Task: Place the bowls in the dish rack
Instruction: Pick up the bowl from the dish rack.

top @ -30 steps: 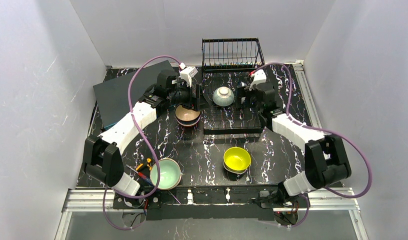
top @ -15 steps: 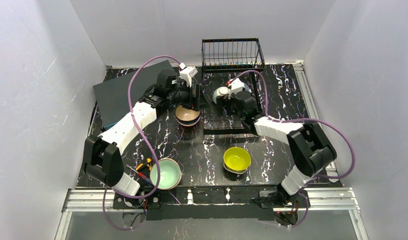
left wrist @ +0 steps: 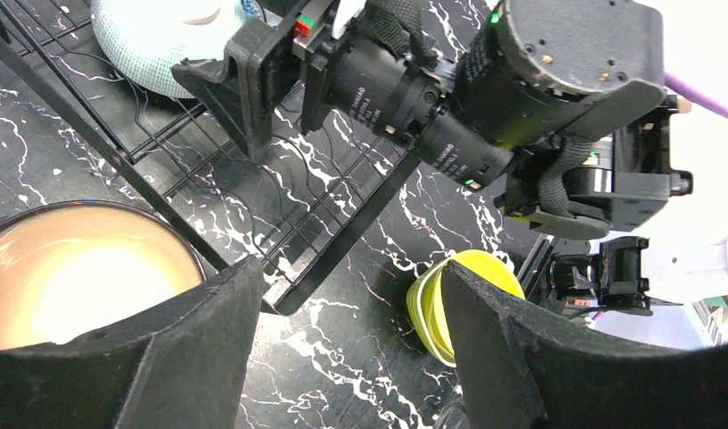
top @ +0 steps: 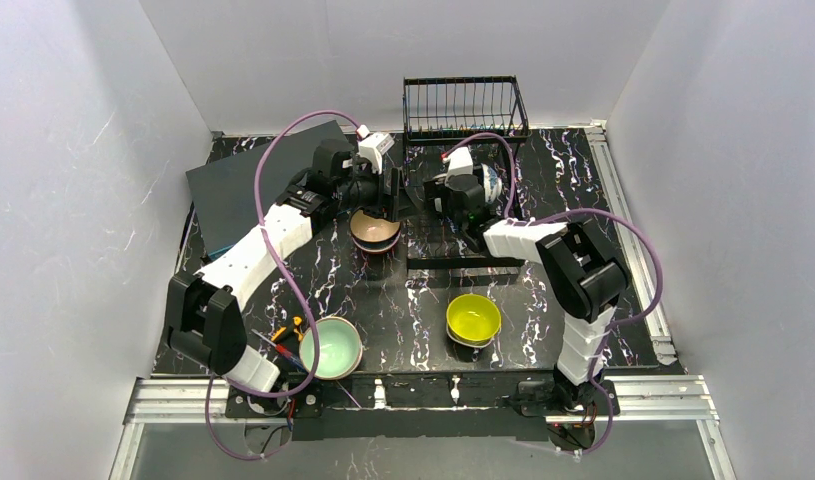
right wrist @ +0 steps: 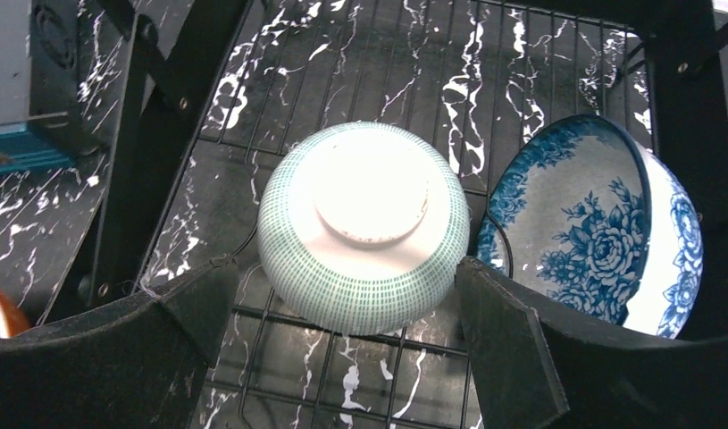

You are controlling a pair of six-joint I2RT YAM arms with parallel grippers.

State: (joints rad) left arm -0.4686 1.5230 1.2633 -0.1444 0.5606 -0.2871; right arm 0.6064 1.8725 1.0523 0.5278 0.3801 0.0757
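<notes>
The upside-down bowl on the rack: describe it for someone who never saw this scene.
Find the black wire dish rack at the table's far side. On its flat base lies the upside-down bowl, beside a blue floral bowl. Only it is white with fine green dashes.

overhead camera looks down on the whole desk (top: 423, 290) from above its near edge; both wrist cameras sit close, sharing the upturned bowl (right wrist: 364, 228).
</notes>
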